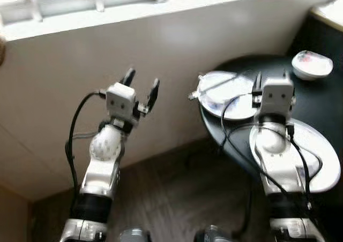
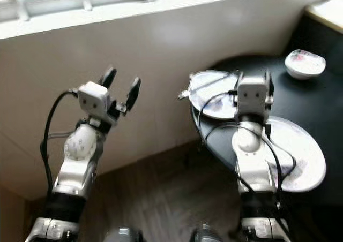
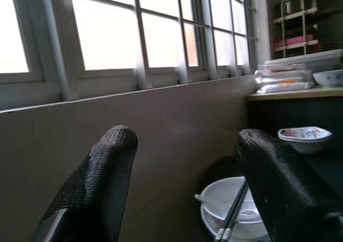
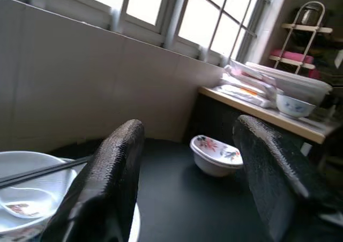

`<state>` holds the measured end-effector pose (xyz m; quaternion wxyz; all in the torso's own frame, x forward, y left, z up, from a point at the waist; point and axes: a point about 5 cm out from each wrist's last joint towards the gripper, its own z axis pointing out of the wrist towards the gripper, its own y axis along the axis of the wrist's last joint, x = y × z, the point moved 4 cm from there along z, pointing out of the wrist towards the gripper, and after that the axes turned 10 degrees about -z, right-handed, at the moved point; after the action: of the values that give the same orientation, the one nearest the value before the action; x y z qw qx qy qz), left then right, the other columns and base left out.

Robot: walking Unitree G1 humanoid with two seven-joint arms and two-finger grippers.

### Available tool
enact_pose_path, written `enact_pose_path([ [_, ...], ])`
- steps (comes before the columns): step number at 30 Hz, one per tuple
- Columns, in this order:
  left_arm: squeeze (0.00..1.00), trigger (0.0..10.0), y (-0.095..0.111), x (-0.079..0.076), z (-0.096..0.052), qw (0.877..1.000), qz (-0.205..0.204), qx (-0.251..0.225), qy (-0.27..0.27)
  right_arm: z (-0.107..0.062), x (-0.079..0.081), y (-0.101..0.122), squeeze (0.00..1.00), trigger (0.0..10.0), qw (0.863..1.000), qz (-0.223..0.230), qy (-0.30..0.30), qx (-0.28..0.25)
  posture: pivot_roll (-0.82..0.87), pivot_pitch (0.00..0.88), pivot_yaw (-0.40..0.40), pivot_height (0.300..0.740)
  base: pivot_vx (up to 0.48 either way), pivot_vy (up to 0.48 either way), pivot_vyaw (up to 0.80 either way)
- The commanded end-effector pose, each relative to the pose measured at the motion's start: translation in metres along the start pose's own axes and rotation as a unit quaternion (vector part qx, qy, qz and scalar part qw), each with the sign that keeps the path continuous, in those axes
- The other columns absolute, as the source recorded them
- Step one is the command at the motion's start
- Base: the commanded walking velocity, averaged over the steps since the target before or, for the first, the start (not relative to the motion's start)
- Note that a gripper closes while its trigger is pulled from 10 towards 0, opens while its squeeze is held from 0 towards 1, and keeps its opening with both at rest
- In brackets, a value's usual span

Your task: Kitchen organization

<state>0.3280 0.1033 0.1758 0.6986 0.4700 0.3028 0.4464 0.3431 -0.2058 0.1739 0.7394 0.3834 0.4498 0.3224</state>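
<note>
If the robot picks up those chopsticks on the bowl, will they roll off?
Probably. The chopsticks look thin, stiff and light, resting loosely across the bowl rim, so a nudge could roll them off. They look smooth, so the right hand may let them slip.

a barred window (image 3: 107,33) runs above a pale wall (image 1: 161,49) over wooden floor (image 1: 171,188).
</note>
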Motion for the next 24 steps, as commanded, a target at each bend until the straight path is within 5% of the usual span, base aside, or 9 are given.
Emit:
enact_pose_path([
  [1,0.00,10.0,0.003,-0.001,0.002,1.000,0.006,-0.002,-0.008,0.001,-0.002,0.001,0.00,10.0,1.000,-0.003,-0.007,0.001,0.13,0.000,-0.039,0.740,0.000,0.000,-0.75],
  [14,0.00,10.0,0.002,0.000,0.003,1.000,0.009,0.002,-0.007,0.001,-0.001,-0.007,0.00,10.0,1.000,-0.003,-0.003,0.025,0.13,0.000,-0.039,0.740,0.000,0.000,-0.72],
  [24,0.00,10.0,-0.001,0.000,0.003,1.000,0.011,0.008,-0.006,-0.011,0.045,0.000,0.00,10.0,0.992,0.013,0.122,0.011,0.13,0.000,-0.038,0.740,0.000,0.000,-0.12],
])
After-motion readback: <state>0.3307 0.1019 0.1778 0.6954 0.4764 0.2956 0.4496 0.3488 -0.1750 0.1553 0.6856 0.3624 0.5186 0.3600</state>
